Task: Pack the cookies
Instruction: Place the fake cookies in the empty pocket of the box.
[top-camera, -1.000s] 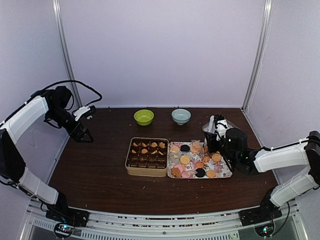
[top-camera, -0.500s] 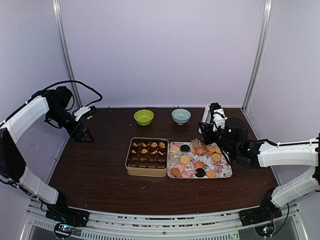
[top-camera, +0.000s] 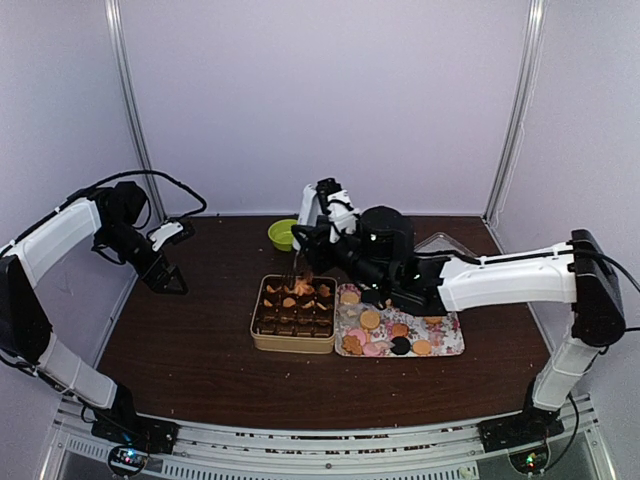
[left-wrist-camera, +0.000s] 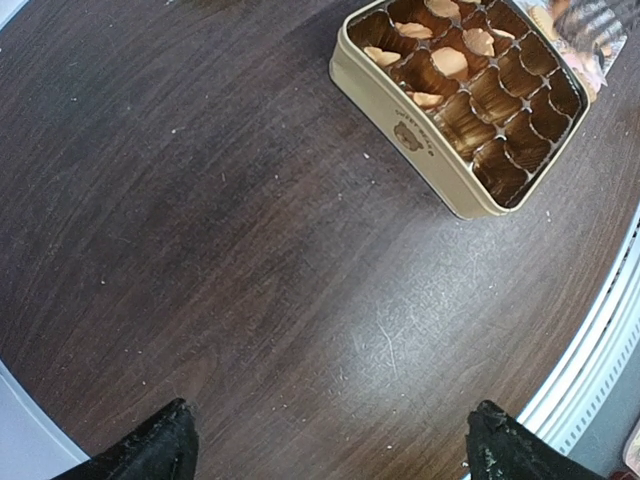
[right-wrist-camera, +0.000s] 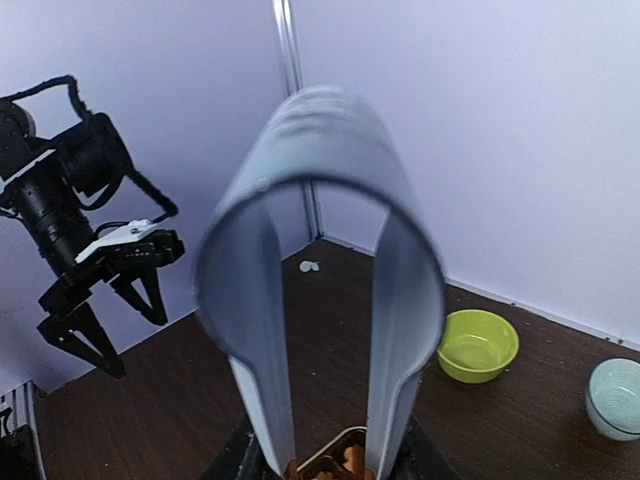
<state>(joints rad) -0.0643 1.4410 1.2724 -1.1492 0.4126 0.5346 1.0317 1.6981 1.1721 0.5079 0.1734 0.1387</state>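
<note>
A tan tin (top-camera: 293, 342) of dark paper cups stands mid-table, with tan cookies (top-camera: 290, 300) in its back cups. More cookies (top-camera: 370, 319), tan, pink and dark, lie on a floral tray (top-camera: 452, 345) to its right. My right gripper (top-camera: 308, 240) is shut on grey metal tongs (right-wrist-camera: 320, 300). The tongs' tips hold a tan cookie (top-camera: 303, 284) just above the tin's back row. My left gripper (top-camera: 166, 276) is open and empty, at the table's left side. In the left wrist view it (left-wrist-camera: 330, 450) hovers over bare wood, with the tin (left-wrist-camera: 420, 140) beyond.
A green bowl (right-wrist-camera: 478, 345) and a pale blue bowl (right-wrist-camera: 615, 397) stand behind the tin and tray. The green bowl (top-camera: 281, 235) is partly hidden by my right arm in the top view. A clear plastic piece (top-camera: 442, 243) lies at the back right.
My right arm has swung left from the tray to above the tin's back row, carrying a cookie in the tongs. The left arm has barely moved.
</note>
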